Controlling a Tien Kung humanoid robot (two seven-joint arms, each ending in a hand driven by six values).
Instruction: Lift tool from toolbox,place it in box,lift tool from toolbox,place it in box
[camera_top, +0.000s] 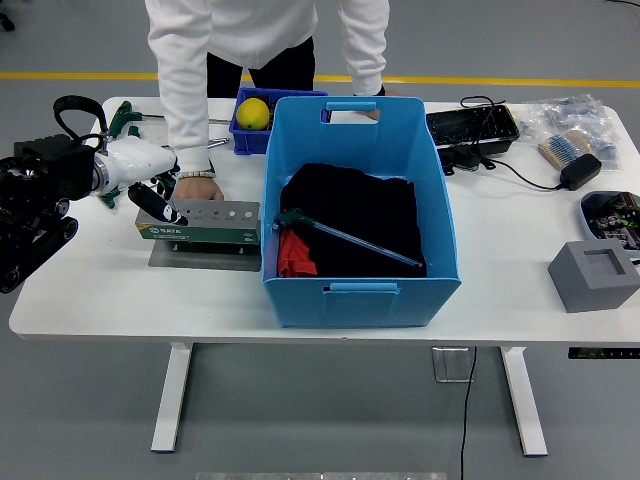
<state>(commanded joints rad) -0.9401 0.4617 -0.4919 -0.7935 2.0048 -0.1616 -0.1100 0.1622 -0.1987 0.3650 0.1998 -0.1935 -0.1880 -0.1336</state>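
On your white table (500, 270), the blue box (360, 290) at centre frame holds black cloth and one green-handled tool (335, 232), the green toolbox (205, 225) sits left of it under a person's hand (197, 186), and your left hand (150, 195) at left grips a black tool handle (160, 208) above the toolbox's left end.
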